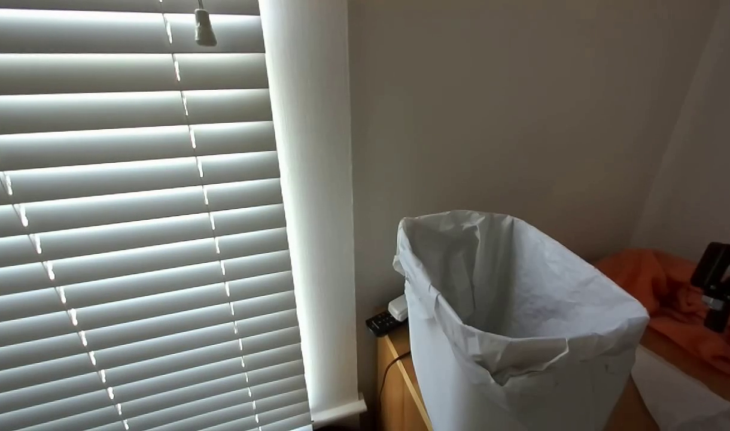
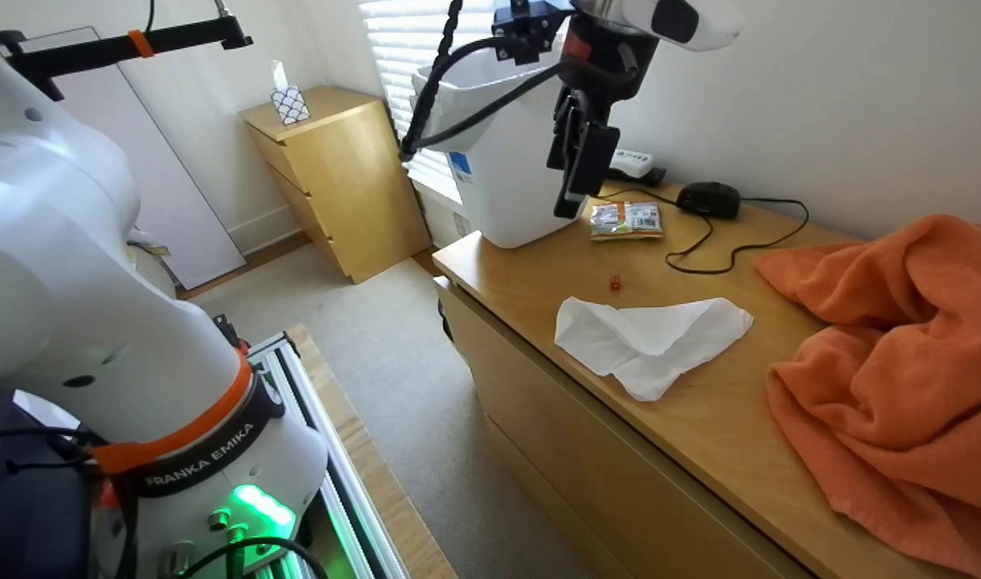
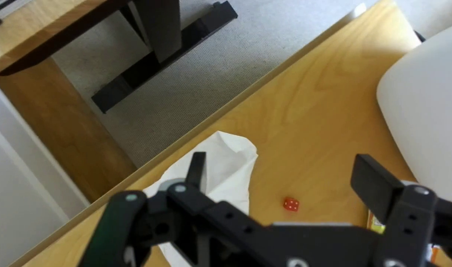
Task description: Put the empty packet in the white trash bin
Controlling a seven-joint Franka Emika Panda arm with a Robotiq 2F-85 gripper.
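Note:
The empty packet (image 2: 625,220) is a small flat orange-yellow wrapper with pale patches, lying on the wooden dresser top beside the white trash bin (image 2: 506,181). In the wrist view only a sliver of the packet (image 3: 376,225) shows behind the right finger. The bin is tall and lined with a wrinkled white bag; its open top faces up in an exterior view (image 1: 449,371), and its wall shows in the wrist view (image 3: 426,104). My gripper (image 3: 279,163) is open and empty above the dresser. It hangs beside the bin in an exterior view (image 2: 567,185).
A white paper sheet (image 2: 659,342) and a red die (image 2: 615,282) lie on the dresser top (image 2: 539,277). A black adapter (image 2: 708,199) with a looping cable lies behind the packet. A large orange cloth (image 2: 900,386) covers the far end. The dresser edge drops to the floor.

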